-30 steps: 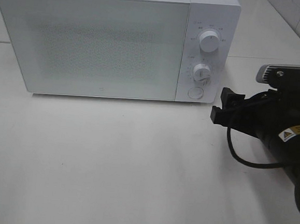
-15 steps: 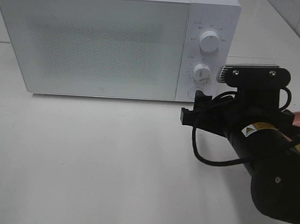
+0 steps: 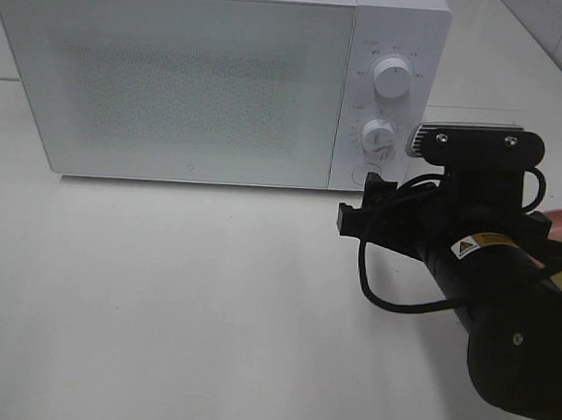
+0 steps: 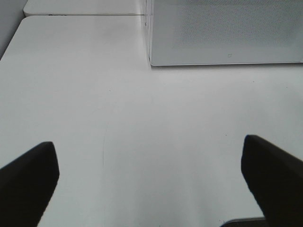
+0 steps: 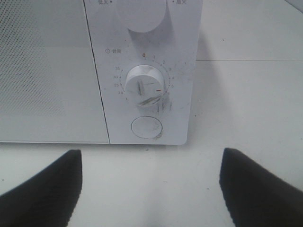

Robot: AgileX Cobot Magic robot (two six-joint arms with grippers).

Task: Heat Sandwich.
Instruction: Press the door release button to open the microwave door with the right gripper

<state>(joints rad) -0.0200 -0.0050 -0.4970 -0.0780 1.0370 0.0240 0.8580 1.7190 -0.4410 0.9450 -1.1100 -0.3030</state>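
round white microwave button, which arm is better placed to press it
Right, probably: the open right gripper faces the round white button. The open left gripper hangs over the white table, off the white microwave's other end.

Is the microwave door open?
No, the microwave door is shut, lying flush with the knob panel beside it.

1 microwave [image 3: 194, 77], 2 knobs [image 3: 392, 81] [image 3: 375, 136], 1 btn [image 5: 146, 127]
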